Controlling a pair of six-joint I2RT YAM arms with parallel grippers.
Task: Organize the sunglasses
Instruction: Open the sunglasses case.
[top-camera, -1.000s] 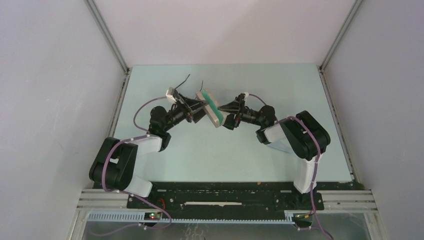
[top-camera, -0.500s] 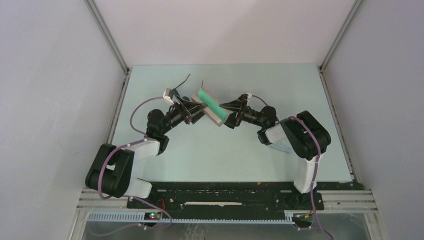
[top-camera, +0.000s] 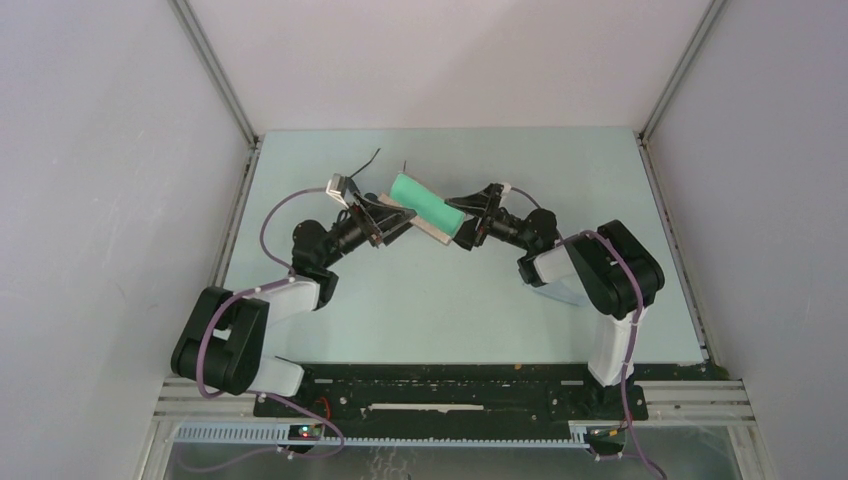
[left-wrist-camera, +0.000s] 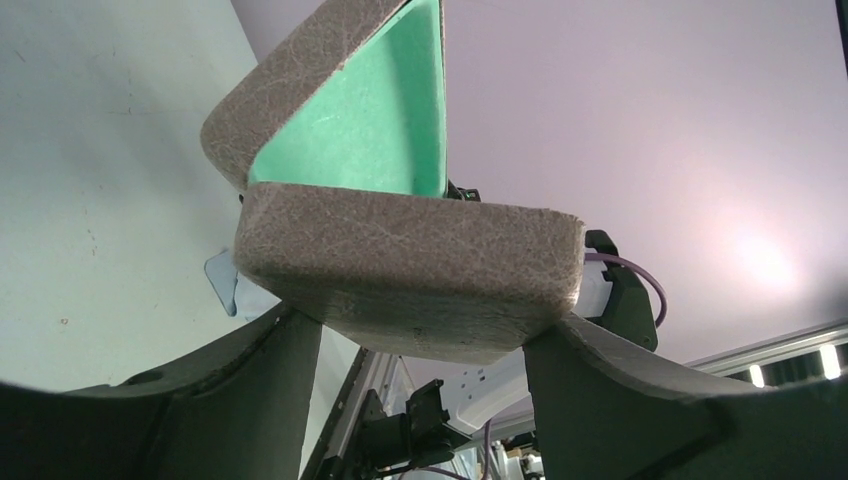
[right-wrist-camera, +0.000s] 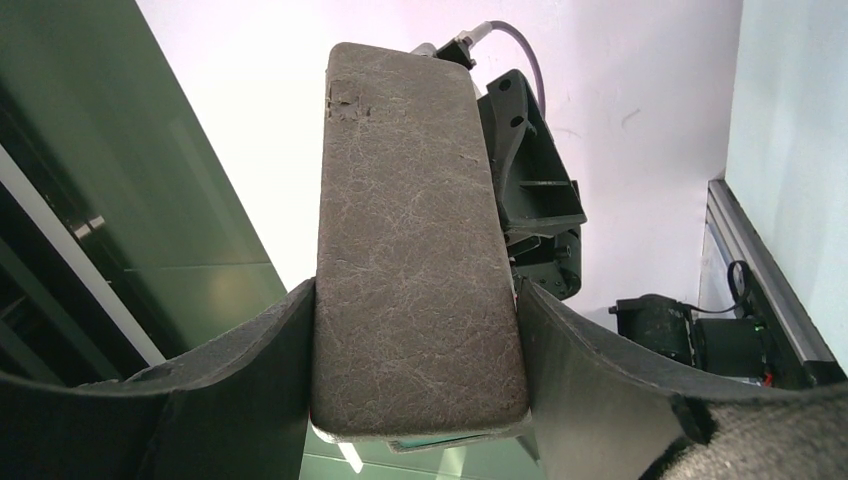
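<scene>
From above, showed of the sunglasses (top-camera: 375, 156) only part of a dark lens and two thin black temple arms, curving up from the pale tabletop (top-camera: 560, 170) just behind the left hand (top-camera: 400, 216). Hid most of the lenses and frame behind that hand and the case (top-camera: 425, 203); could not tell folded from unfolded.

Held the grey oblong case clear of the tabletop between both hands, with its lid hinged up and green lining bared to the overhead view. Pinched one end in the left hand and the other in the right hand (top-camera: 466, 222), each with fingers set wide against the case's sides.

From the left wrist, looked into the gap between lid and base at green lining, with dark fingers (left-wrist-camera: 250, 400) flanking the base; caught also a corner of pale blue cloth (left-wrist-camera: 222, 283) below the case. From the right wrist, met only a cracked grey outer shell, plus a green sliver at its lower edge. Gave the sunglasses in the overhead view alone.
</scene>
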